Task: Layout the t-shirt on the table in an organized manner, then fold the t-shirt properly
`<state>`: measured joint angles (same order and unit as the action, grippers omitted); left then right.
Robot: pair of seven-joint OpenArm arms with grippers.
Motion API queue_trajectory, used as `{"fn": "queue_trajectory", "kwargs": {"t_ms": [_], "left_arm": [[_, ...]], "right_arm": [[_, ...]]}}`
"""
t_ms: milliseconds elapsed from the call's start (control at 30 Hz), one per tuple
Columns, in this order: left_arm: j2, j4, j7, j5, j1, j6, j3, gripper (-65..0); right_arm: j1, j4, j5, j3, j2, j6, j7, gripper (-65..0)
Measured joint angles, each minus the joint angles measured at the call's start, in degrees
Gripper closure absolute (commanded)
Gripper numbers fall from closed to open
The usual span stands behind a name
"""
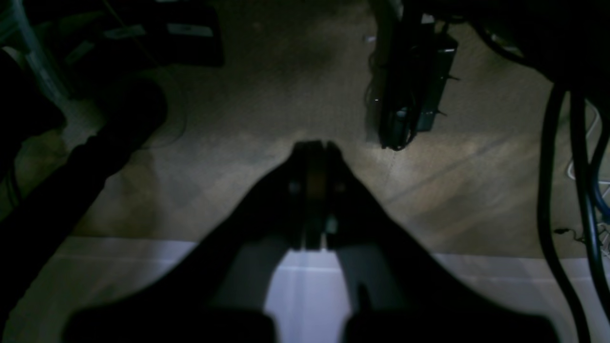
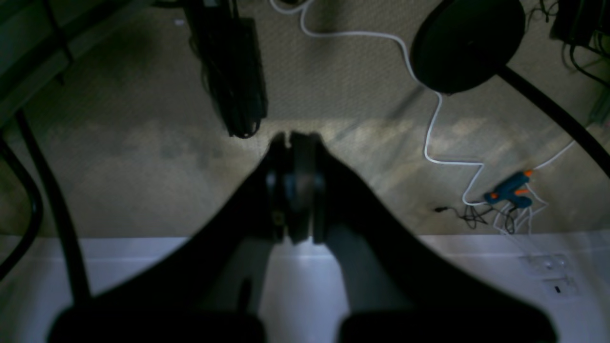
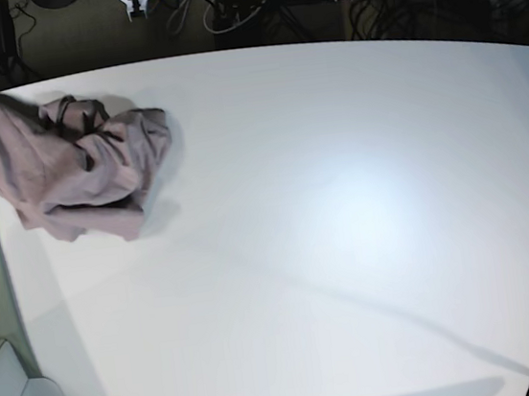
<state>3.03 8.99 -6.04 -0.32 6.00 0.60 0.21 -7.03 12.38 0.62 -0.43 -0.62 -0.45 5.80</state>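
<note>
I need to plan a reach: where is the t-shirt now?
In the base view, the t-shirt lies crumpled at the table's far left corner.

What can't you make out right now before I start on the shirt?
- t-shirt: base view only; crumpled on itself, so sleeves, collar and hem are hidden.
- table: wrist views catch only an edge strip, no shirt.
- left gripper, right gripper: shut and empty, dark, blurred; absent from base view.
- Floor clutter in wrist views: too dim.
</note>
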Motion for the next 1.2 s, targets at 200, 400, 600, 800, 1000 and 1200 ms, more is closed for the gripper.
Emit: {"fn": "queue_trajectory", "kwargs": {"t_ms": [200,400,600,800,1000,1200], "left_arm": [[0.0,0.0,0.0,0.0,0.0,0.0,0.0,-0.4],[0.0,0.0,0.0,0.0,-0.1,0.0,0.0,-0.4],[-0.2,0.0,0.0,0.0,-0.3,0.0,0.0,-0.4],[-0.2,0.1,0.0,0.0,-0.3,0.0,0.0,-0.2],[0.0,8.8,0.2,0.0,4.1,0.0,-0.1,-0.2],[0.2,13.8,-0.9,0.0,9.7,0.0,-0.1,-0.2]], "right_arm": [[0.0,0.0,0.0,0.0,0.0,0.0,0.0,0.0],[0.0,0.0,0.0,0.0,0.0,0.0,0.0,0.0],[0.0,0.0,0.0,0.0,0.0,0.0,0.0,0.0],[0.0,0.0,0.0,0.0,0.0,0.0,0.0,0.0],[-0.7,0.6,0.0,0.0,0.0,0.0,-0.3,0.0],[-9.6,13.6,0.0,0.0,-0.3,0.0,0.5,0.0]]}}
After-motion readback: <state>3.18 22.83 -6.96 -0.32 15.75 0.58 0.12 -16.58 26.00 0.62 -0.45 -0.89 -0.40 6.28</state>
